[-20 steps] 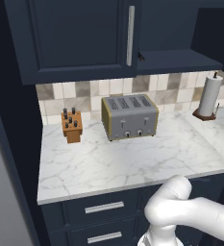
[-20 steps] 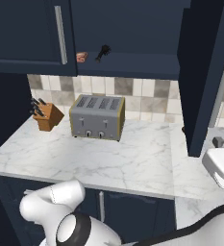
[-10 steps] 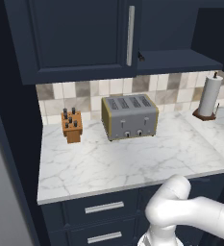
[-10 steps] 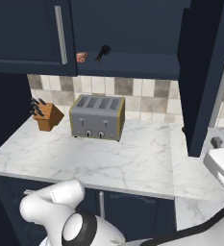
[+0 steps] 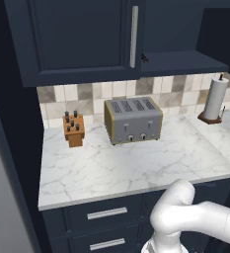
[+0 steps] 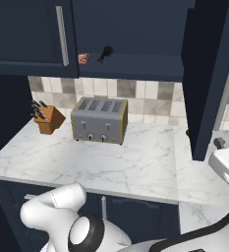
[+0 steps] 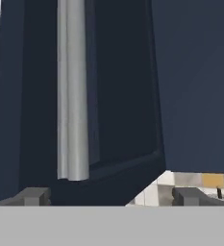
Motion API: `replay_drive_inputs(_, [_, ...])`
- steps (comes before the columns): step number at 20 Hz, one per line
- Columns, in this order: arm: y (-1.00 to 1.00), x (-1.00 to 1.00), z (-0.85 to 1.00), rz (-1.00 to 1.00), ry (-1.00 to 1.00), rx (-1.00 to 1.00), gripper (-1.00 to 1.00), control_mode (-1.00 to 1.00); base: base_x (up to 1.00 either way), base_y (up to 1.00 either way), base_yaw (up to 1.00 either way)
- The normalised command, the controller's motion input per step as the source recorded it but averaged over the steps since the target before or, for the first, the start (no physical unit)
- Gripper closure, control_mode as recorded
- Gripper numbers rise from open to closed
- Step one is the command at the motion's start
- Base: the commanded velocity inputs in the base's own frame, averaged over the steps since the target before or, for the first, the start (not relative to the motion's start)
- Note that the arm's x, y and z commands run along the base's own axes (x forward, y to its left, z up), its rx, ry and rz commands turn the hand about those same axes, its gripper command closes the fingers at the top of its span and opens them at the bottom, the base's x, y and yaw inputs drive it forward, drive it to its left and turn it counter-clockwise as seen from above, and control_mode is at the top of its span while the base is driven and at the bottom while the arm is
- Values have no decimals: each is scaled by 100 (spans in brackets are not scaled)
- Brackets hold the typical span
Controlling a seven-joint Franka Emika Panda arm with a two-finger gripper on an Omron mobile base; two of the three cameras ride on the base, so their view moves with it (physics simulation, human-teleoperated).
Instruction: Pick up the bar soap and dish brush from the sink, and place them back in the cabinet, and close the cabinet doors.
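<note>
Lying on the cabinet (image 6: 130,66) shelf, the bar soap (image 6: 83,58) and dish brush (image 6: 105,53) are seen side by side (left door shut, right door (image 6: 209,74) swung out). The gripper (image 7: 111,196) is spread wide, nothing held, before a door handle (image 7: 72,91).

The left door (image 5: 79,39) hides most of the cabinet (image 6: 135,66) interior in the left base view. In the right base view, the soap (image 6: 83,58) is partly hidden behind that door's edge. The brush (image 6: 105,53) is too small to distinguish bristles. The right door (image 6: 209,74) is cut off by the top edge.
</note>
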Motion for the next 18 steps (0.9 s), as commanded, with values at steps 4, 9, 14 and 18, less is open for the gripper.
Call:
replay_drive_inputs(4, [0,0,0,8,0,0,-100,-100,0,0,0])
replay_drive_inputs(9, [1,0,0,9,0,0,-100,-100,0,0,0])
replay_drive_inputs(14, [5,0,0,9,0,0,-100,-100,0,0,0])
replay_drive_inputs(18, [6,0,0,9,0,0,-100,-100,0,0,0])
